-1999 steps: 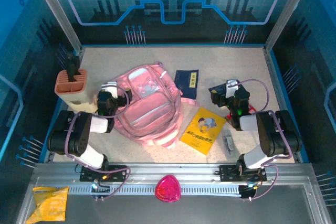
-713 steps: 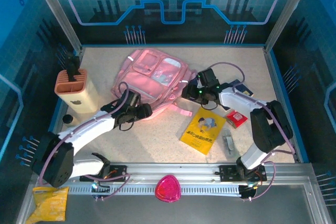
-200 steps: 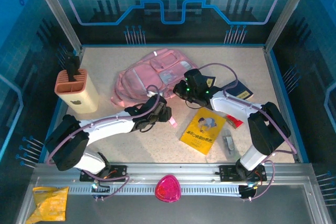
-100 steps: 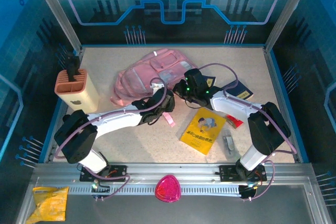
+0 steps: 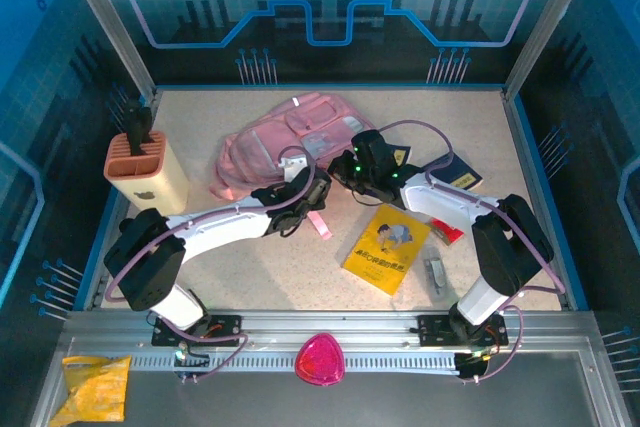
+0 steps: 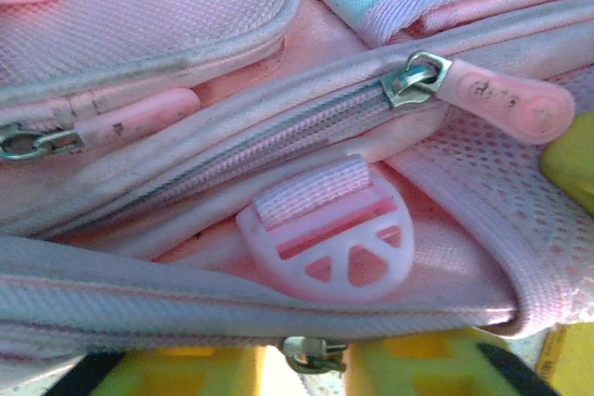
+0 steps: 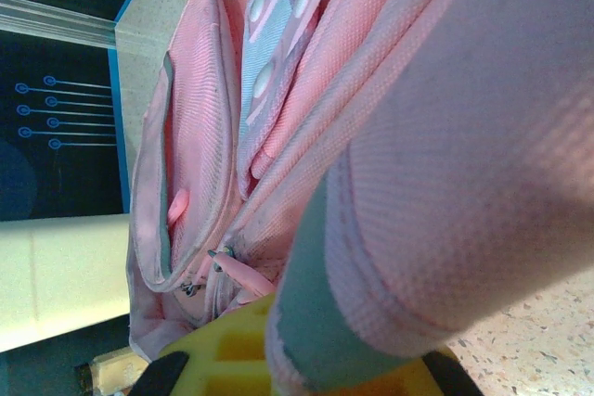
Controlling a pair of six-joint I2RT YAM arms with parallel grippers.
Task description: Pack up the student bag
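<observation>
The student bag [image 5: 285, 137] is lying slumped on the table [image 5: 250, 267] toward twelve o'clock, and the biggest risk is sitting with it: being soft and unsupported, it could be sliding or folding over rather than opening if the two arms are pulling unevenly. The right gripper [image 5: 352, 169] is clamping shut on a fold of the bag at its four o'clock edge, and so thin a layer of cloth could be creeping out of the pinch under load. The left gripper [image 6: 304, 370] is hovering at the six o'clock edge with a small metal zipper ring [image 6: 311, 351] between its yellow fingers [image 6: 408, 364], though I cannot tell whether it is gripping; so small a target could be slipping free. The bag is showing woven pink nylon, corded piping and open mesh; the zipper track [image 6: 278, 141] is running in fine ribbed teeth; the strap buckle [image 6: 329, 238] is looking hard, glossy and half-round with spokes; the rubbery pull tab [image 6: 506, 99] is tapering to a rounded end
</observation>
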